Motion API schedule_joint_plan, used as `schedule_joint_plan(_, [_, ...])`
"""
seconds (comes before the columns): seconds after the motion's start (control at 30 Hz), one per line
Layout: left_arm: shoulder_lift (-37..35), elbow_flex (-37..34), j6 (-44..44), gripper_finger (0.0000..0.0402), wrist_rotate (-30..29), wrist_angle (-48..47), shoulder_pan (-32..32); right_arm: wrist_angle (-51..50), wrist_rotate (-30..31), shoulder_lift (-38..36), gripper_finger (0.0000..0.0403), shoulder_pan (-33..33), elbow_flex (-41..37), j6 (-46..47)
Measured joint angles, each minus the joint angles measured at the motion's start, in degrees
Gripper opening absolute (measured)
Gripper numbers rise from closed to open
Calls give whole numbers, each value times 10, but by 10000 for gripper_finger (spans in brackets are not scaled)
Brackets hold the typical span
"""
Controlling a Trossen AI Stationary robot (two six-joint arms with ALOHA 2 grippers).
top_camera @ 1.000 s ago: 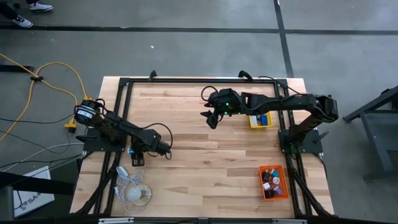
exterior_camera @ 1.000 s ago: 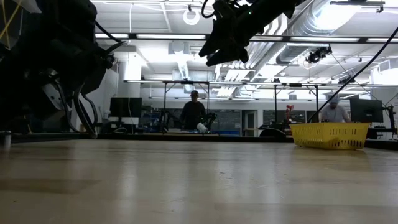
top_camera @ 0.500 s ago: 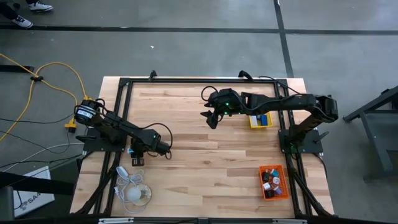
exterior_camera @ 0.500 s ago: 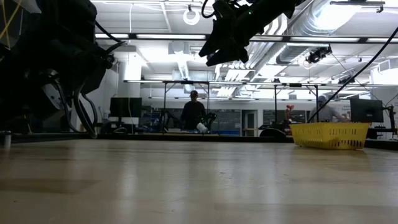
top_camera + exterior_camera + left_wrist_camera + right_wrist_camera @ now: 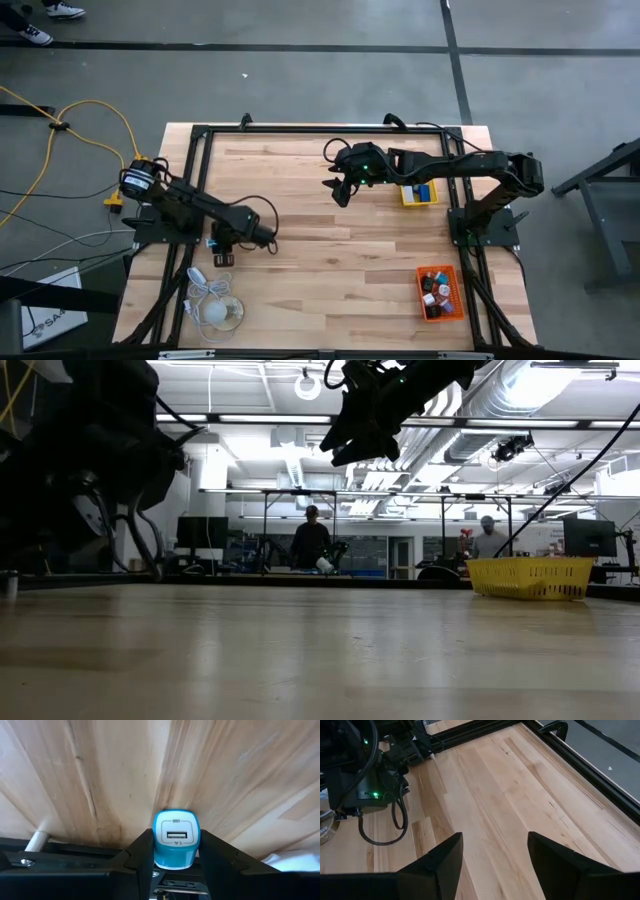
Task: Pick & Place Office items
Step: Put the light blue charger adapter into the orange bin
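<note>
Looking through the left wrist view, you see a small teal USB charger (image 5: pixel 175 839) clamped between the two dark fingers (image 5: pixel 142 851) of the left gripper (image 5: pixel 176 854), its USB socket facing the camera and the light wooden table (image 5: pixel 225 775) close beyond it. The jaws are closed tight on both sides of this charger, so the left claw has a firm hold of it. In the high view you find this left gripper (image 5: pixel 219 252) low over the table (image 5: pixel 330 250) on its left half, just beyond the white round bulb-like thing (image 5: pixel 218 312) with its coiled cord, which lies near the front left corner. The other office items (image 5: pixel 437 288) are well apart from it: several small pieces in red, black, white and blue lie in the orange tray (image 5: pixel 460 298) near the front right corner, and a few blue pieces (image 5: pixel 424 190) lie in the yellow tray (image 5: pixel 405 196) at the right side farther back. The right gripper (image 5: pixel 341 190) hangs in the air above the back middle of the table, just beside the yellow tray. Its two fingers (image 5: pixel 440 865) stand apart, about half open, with only bare wood between them, so this claw holds nothing. In the low view, people stand in the room far behind the table.
</note>
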Motion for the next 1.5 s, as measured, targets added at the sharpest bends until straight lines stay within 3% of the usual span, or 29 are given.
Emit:
schedule_joint_plan(0.4, [-39, 39, 5, 127, 8, 8, 25, 0, 0, 0, 210, 0, 0, 0])
schedule_joint_plan(0.7, [-142, 56, -22, 127, -75, 19, 25, 0, 0, 0, 210, 0, 0, 0])
schedule_joint_plan(1.03, [-243, 56, -33, 126, -167, 151, 25, 0, 0, 0, 210, 0, 0, 0])
schedule_joint_plan(1.5, [-233, 56, 3, 126, -244, 422, 24, 0, 0, 0, 210, 0, 0, 0])
